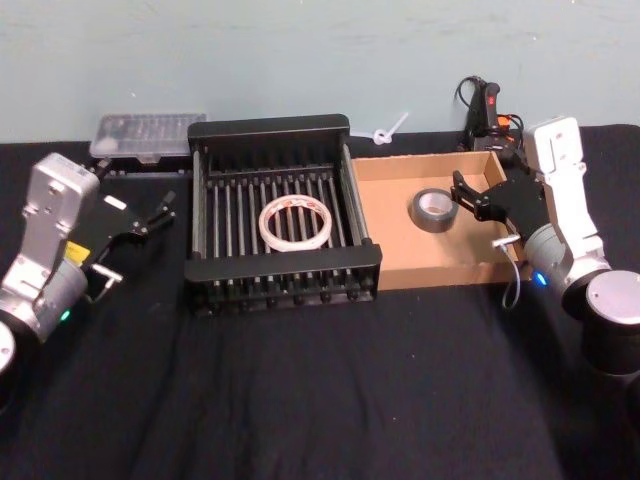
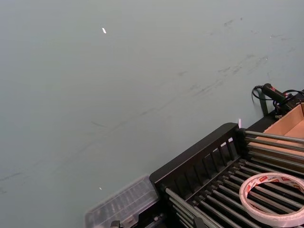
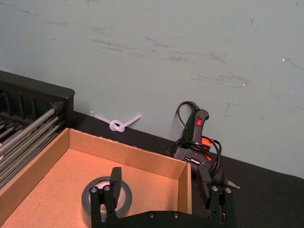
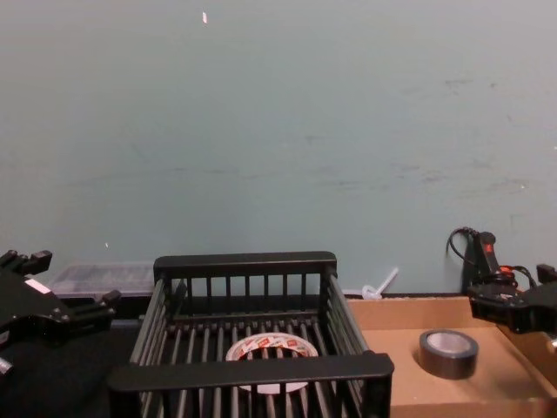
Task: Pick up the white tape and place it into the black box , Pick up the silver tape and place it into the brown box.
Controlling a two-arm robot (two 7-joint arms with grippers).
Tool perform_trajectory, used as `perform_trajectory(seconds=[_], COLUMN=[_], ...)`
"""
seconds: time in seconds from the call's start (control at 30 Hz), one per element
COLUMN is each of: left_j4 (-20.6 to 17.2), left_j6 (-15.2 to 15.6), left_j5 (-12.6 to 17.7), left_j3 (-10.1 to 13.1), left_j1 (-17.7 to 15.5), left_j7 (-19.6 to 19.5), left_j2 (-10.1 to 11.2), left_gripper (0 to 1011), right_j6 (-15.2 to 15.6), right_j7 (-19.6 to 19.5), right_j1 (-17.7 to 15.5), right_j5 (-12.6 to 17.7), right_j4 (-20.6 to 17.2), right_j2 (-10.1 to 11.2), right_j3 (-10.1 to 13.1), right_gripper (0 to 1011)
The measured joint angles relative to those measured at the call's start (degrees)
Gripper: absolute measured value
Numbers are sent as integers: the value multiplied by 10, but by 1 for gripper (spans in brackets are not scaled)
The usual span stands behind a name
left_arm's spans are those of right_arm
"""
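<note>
In the black box, the white tape [image 1: 295, 222] bears illegible red print.

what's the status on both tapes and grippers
Left gripper open, left of black box. Right gripper open over brown box. White tape in black box, silver tape in brown box. Nothing in the way.

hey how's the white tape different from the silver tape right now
The white tape is a wide, thin ring with red marks inside; the silver tape is a smaller, thicker grey roll. The white tape lies on the bars of the black box; the silver tape sits in the brown box. Both lie flat, with neither gripper touching them.
</note>
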Motion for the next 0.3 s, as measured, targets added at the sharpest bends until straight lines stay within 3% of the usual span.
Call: perform_trajectory(seconds=[0.3], left_j4=[0], left_j6=[0], left_j5=[0], left_j3=[0], left_j1=[0], left_j7=[0], left_j2=[0], left_gripper=[1001], right_j6=[0], right_j7=[0], right_j1=[0], right_j5=[0], right_j4=[0], right_j2=[0], right_j3=[0], right_gripper=[1002])
